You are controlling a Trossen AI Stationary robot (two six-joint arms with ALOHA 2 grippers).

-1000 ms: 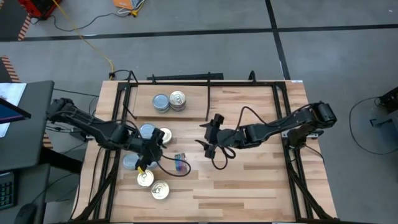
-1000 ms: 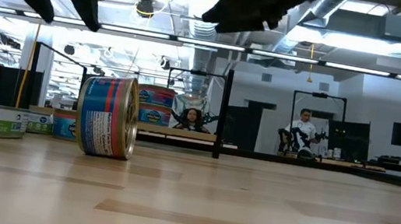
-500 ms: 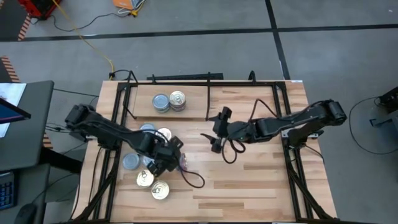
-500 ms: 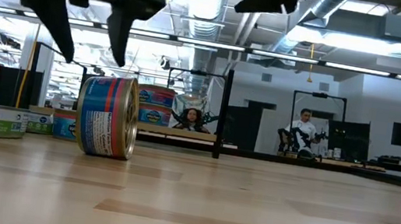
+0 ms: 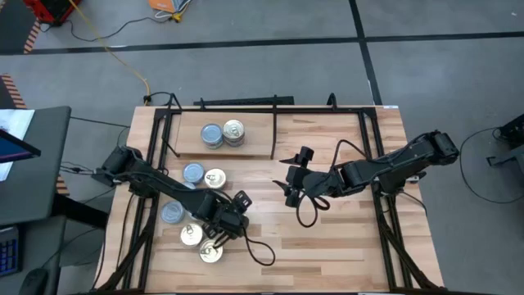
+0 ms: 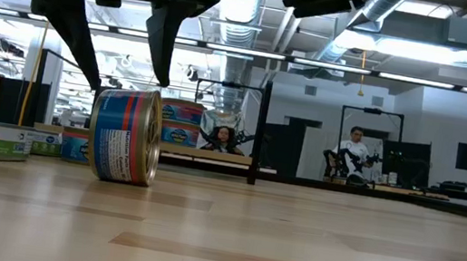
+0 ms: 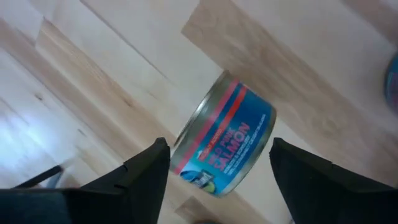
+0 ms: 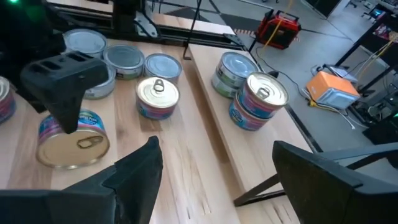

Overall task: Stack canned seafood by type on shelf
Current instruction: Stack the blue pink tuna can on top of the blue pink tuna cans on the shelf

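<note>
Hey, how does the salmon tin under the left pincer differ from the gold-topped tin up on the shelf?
The salmon tin stands on its edge on the table; the gold-topped tin lies flat atop another tin on the shelf. The salmon tin is alone under the open left pincer; the gold-topped tin sits beside a grey-topped stack. Both are small round tins.

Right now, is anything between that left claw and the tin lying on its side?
Nothing visible. The left gripper hangs open just above the tipped tin, one finger on either side, with only air between them. The other tins sit off to the side. The right gripper waits over mid-table.
</note>
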